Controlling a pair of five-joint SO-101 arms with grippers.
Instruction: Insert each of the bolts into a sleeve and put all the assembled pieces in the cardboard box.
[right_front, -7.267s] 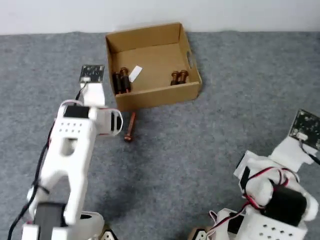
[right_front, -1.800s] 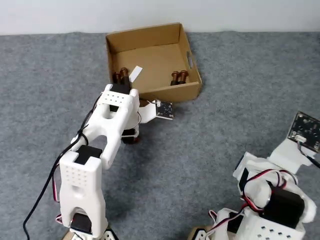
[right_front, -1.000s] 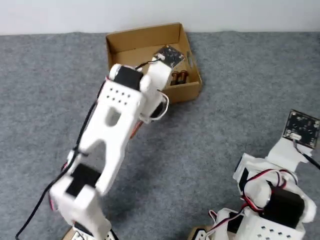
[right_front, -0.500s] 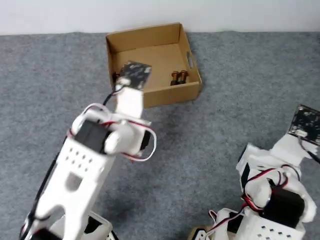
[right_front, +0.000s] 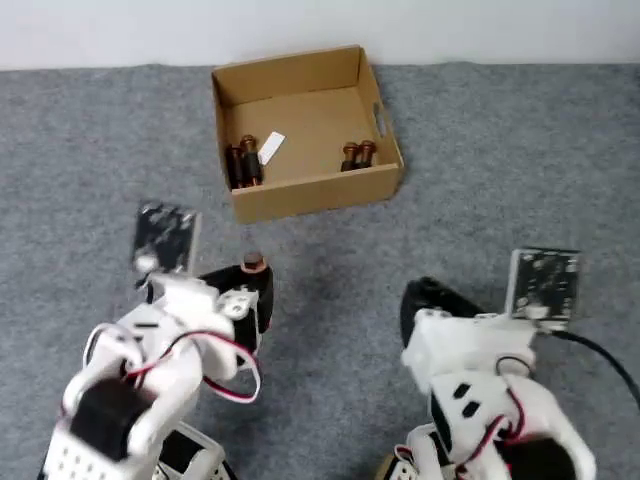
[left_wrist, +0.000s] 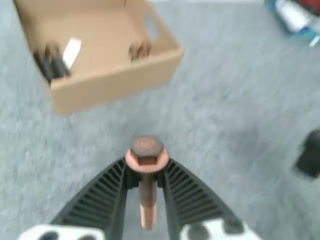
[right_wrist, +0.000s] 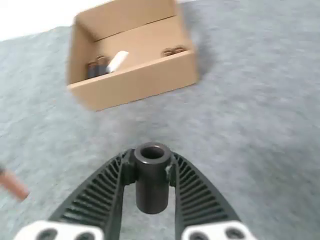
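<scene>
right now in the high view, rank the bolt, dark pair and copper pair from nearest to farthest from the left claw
1. bolt, held in the left claw.
2. dark pair, in the box, at its left side.
3. copper pair, at the box's right side, farthest.

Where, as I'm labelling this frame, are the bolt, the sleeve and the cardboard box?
bolt (left_wrist: 146, 147): left wrist view, on its hexagonal head.
sleeve (right_wrist: 151, 190): right wrist view, on its dark side wall.
cardboard box (right_front: 315, 192): high view, on its near outer wall.
</scene>
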